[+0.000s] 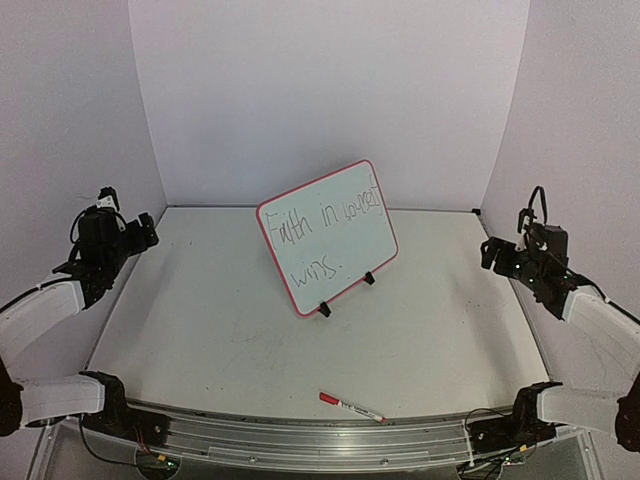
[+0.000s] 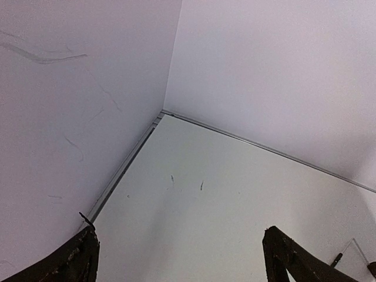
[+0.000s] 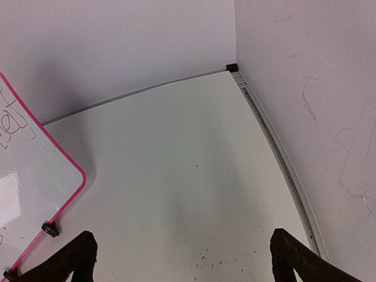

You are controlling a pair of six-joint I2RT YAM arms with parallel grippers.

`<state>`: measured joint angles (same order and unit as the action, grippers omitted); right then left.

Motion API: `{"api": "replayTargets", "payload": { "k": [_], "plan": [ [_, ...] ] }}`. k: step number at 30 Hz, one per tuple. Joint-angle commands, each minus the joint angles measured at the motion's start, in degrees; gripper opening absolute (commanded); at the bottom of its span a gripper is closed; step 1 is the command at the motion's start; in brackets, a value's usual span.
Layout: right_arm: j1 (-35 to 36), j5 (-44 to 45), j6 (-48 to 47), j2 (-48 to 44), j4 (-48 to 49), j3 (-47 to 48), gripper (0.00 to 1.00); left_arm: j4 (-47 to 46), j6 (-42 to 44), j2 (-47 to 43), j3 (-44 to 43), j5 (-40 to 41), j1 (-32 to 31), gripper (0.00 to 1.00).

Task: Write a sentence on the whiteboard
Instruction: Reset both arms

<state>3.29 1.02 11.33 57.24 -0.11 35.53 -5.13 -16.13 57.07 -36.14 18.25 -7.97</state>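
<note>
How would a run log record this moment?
whiteboard: standing, sentence written | marker: lying loose | left fingers: open, empty | right fingers: open, empty

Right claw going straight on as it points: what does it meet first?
Likely bare table, short of the back wall; the whiteboard lies left of the right claw. Depth is unclear.

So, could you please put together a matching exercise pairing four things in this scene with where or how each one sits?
Things:
1. whiteboard
2. marker
3. sentence
4. left gripper

Place or state:
A. lying flat near the front edge of the table
B. open and empty, off to one side
C. standing propped up on two small feet
D. handwritten in two lines

Pairs: 1-C, 2-A, 3-D, 4-B
</note>
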Motion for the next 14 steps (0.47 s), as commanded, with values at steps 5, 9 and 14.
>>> {"api": "replayTargets", "payload": {
  "k": [5,9,14],
  "plan": [
    [0.16,6.59,-1.71,-2.78,13.73,-10.89,0.98,-5.43,2.02,0.6,8.68,3.66,-0.03,0.96],
    [0.19,6.66,-2.6,-2.84,13.82,-11.13,0.98,-5.04,1.93,0.47,9.76,3.86,0.01,0.97],
    [0.21,6.55,-3.47,-2.47,14.18,-11.07,0.98,-6.59,2.07,0.61,10.51,3.43,-0.03,0.97]
  ]
}}
